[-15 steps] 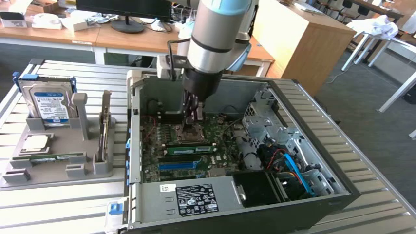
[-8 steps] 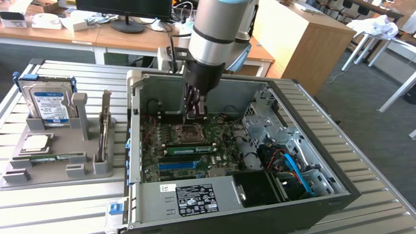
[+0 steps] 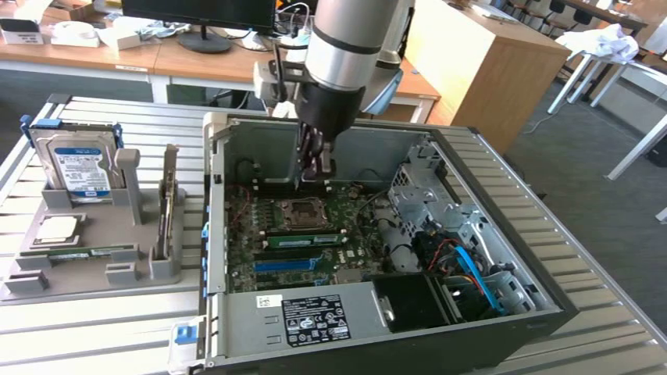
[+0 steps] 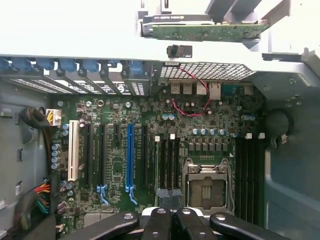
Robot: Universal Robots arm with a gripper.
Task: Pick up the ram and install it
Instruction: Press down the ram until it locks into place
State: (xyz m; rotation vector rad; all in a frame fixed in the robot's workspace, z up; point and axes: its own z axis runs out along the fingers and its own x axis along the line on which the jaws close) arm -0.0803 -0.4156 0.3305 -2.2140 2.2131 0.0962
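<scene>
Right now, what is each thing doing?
Tool: shut, inside the case over the board.
Case: side open.
Ram: sits in its slot on the board.
Spare ram: lies flat on the grey holder.
Hard drive: stands upright in the holder.

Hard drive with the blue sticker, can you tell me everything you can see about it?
The hard drive is a flat, silvery metal box with a blue and white label on its face. A blue plastic frame runs around its top and sides. It stands upright, slotted into the back of the grey holder on the exterior view's left, beside the open computer case. Only the holder touches it.
</scene>
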